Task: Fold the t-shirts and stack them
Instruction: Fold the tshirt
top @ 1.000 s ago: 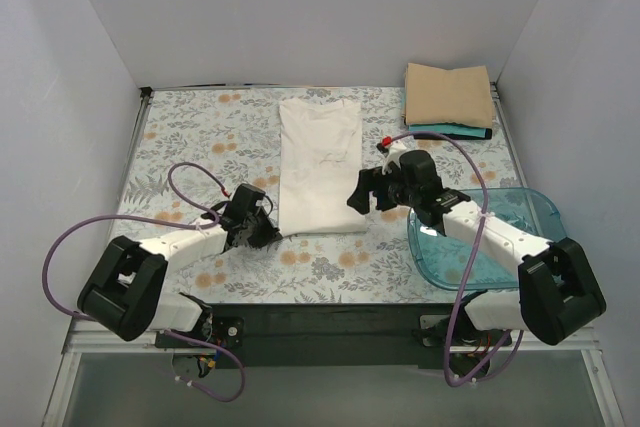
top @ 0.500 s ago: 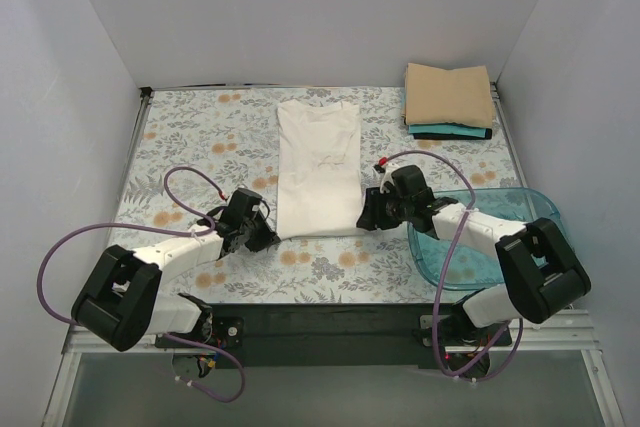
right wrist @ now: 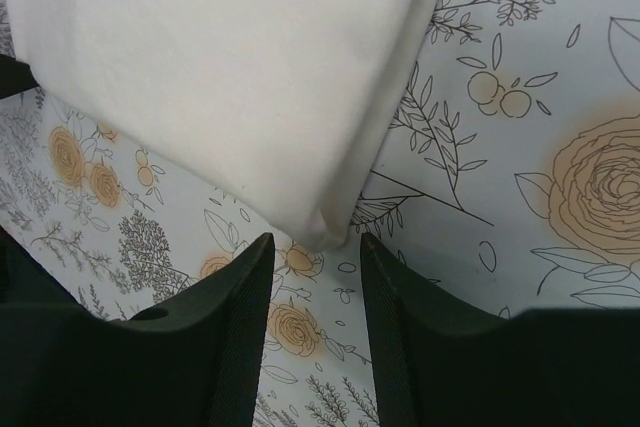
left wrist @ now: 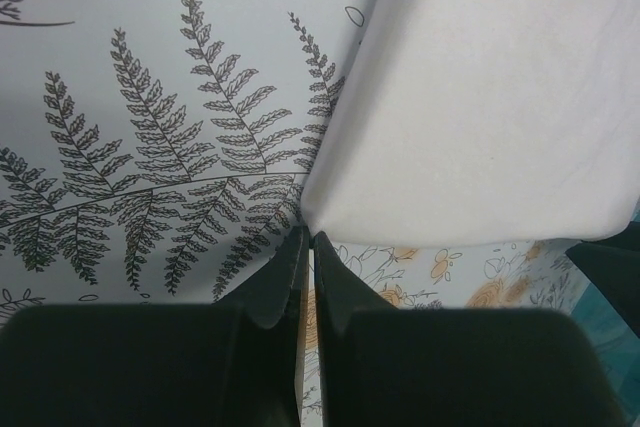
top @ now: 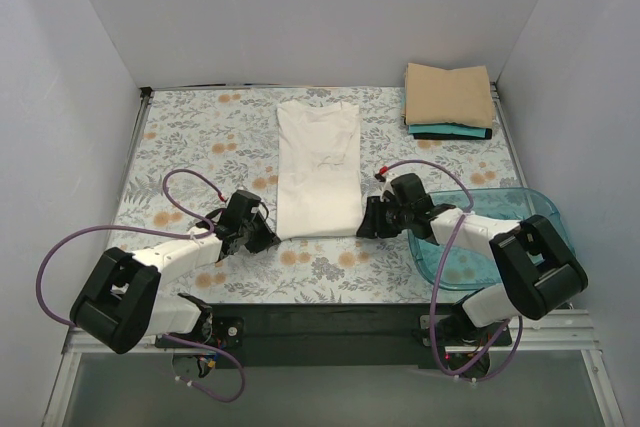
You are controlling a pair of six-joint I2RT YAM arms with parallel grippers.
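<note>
An off-white t-shirt point(top: 320, 167) lies flat as a long folded strip on the floral table cover point(top: 190, 137). My left gripper point(top: 268, 238) is at its near left corner. In the left wrist view the fingers point(left wrist: 308, 237) are closed together, with their tips pinching that corner of the shirt point(left wrist: 480, 97). My right gripper point(top: 365, 227) is at the near right corner. In the right wrist view it point(right wrist: 315, 247) is open, and the shirt's corner point(right wrist: 220, 67) lies just ahead of the tips, between them. A tan folded shirt point(top: 449, 94) tops a stack on teal point(top: 445, 131) and black point(top: 482, 134) shirts at the back right.
A clear blue plastic tub point(top: 500, 237) stands at the near right, under the right forearm. White walls enclose the table on the left, back and right. Purple cables loop beside both arms.
My right gripper has come down and toward the near edge, from above the shirt's right side to its near right corner. My left gripper has stayed at the near left corner.
</note>
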